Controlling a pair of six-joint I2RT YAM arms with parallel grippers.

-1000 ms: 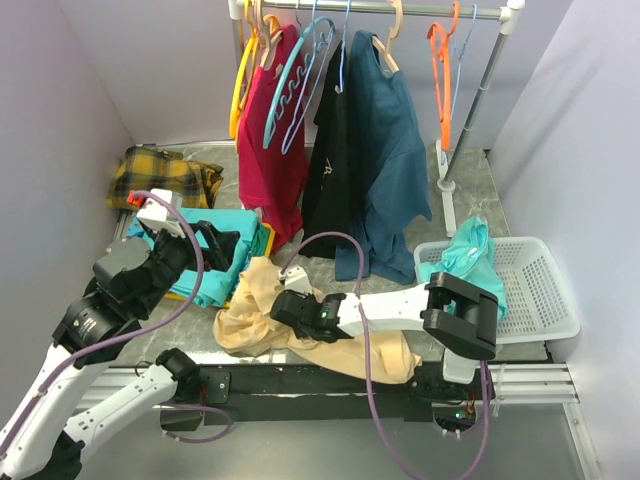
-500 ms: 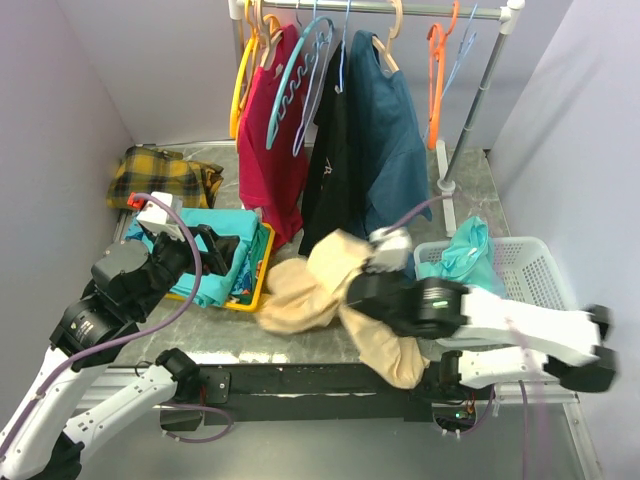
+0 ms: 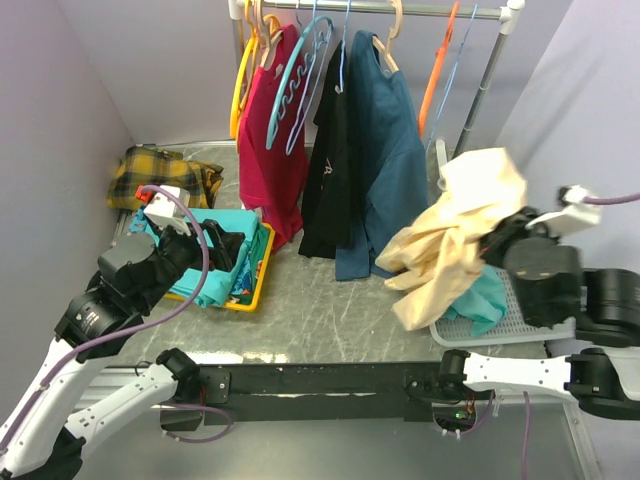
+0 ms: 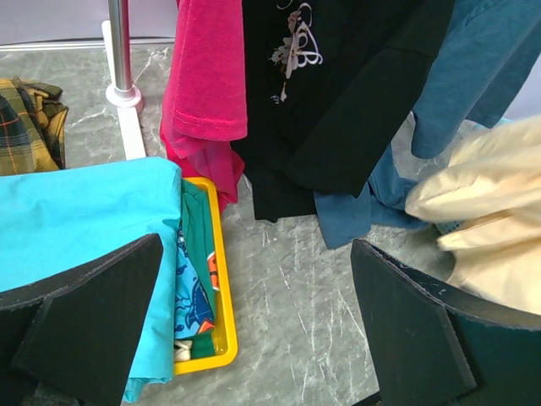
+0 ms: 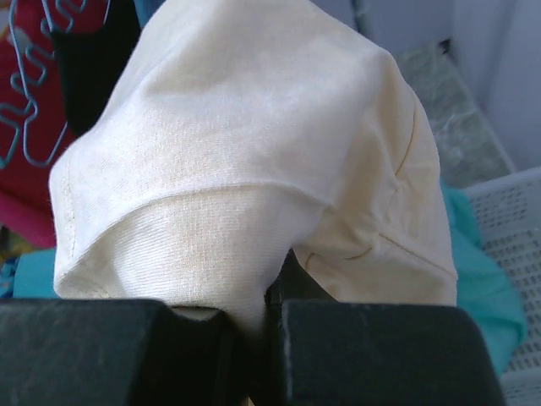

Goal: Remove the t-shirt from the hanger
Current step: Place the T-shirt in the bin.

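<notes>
Fabric of the shirt (image 5: 254, 161) is pale cream, a soft knit with a stitched hem along one rounded fold, and it is off any hanger, bunched into a loose bundle. The right gripper (image 5: 254, 338) has its jaws all but closed on a pinch of this cloth, which rises straight out from between the dark fingers in the right wrist view. From above, the bundle hangs in the air at the right of the scene, partly over the far-left corner of the white basket (image 5: 517, 245) and the teal cloth (image 3: 485, 298) lying in it. Its long axis runs from a high end at the upper right, by the gripper, down to a drooping tail at the lower left, with creased folds spreading leftward. The left gripper (image 4: 254, 321) stands wide apart and holds nothing, hovering over the cyan cloth (image 4: 76, 220) and the yellow tray (image 4: 221, 330). Between tray and basket lies a bare stretch of grey marbled table (image 3: 330, 310). The bundle's left edge comes close to the hem of the navy shirt (image 3: 385, 150); whether they touch I cannot tell. Beyond, a black shirt (image 3: 328, 170) and a red shirt (image 3: 270, 140) hang from the rail (image 3: 420, 9), whose right post (image 3: 485, 90) slants just behind the bundle. A plaid cloth (image 3: 160, 175) sits far left by the wall.
</notes>
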